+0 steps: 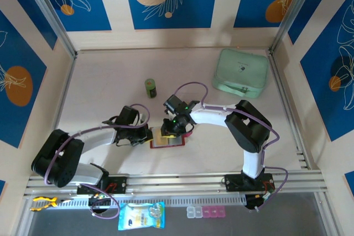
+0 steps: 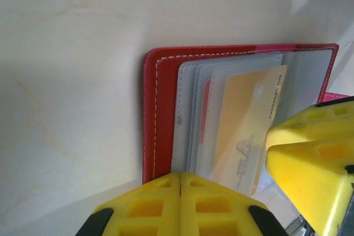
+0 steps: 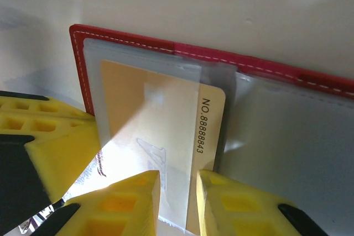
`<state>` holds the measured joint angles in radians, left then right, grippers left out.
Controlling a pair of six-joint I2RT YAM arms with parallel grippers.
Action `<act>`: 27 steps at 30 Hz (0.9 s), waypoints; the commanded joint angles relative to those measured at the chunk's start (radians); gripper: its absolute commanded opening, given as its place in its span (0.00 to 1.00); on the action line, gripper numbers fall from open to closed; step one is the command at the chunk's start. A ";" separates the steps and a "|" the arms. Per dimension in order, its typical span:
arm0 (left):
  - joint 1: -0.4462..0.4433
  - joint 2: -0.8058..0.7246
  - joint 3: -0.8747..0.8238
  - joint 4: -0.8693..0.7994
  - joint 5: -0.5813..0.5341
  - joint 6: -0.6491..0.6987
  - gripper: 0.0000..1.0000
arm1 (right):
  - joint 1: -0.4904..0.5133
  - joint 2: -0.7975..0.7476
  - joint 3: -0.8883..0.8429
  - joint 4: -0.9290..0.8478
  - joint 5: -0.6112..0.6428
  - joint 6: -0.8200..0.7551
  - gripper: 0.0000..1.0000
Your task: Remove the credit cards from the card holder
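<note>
The red card holder [image 1: 167, 140] lies open on the table between both arms, its greyish clear sleeves [image 2: 191, 114] fanned out. One tan credit card [image 3: 160, 114], printed with a number, sticks partly out of a clear sleeve [image 3: 177, 153]. My left gripper [image 2: 181, 176] is shut, its tip on the holder's left edge by the sleeves [image 1: 148, 135]. My right gripper [image 3: 178, 192] stands over the card's lower end, jaws a narrow gap apart, with sleeve and card lying flat under them. One of its yellow fingers [image 2: 310, 153] shows in the left wrist view.
A small green can [image 1: 150, 86] stands behind the holder. A mint-green zip pouch [image 1: 241, 72] lies at the back right. By the near rail are a snack packet [image 1: 141, 215], a pill box [image 1: 206, 211] and a yellow tool [image 1: 44, 202]. Walls close three sides.
</note>
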<state>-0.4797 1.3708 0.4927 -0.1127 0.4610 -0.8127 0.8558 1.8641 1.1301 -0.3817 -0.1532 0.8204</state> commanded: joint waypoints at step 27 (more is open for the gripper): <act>-0.033 0.005 0.084 -0.056 0.036 0.004 0.03 | -0.011 -0.075 -0.067 0.024 0.014 0.014 0.25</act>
<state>-0.4961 1.3495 0.5529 -0.1913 0.4717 -0.8101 0.8528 1.8210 1.0782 -0.3653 -0.1200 0.8204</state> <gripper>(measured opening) 0.054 0.251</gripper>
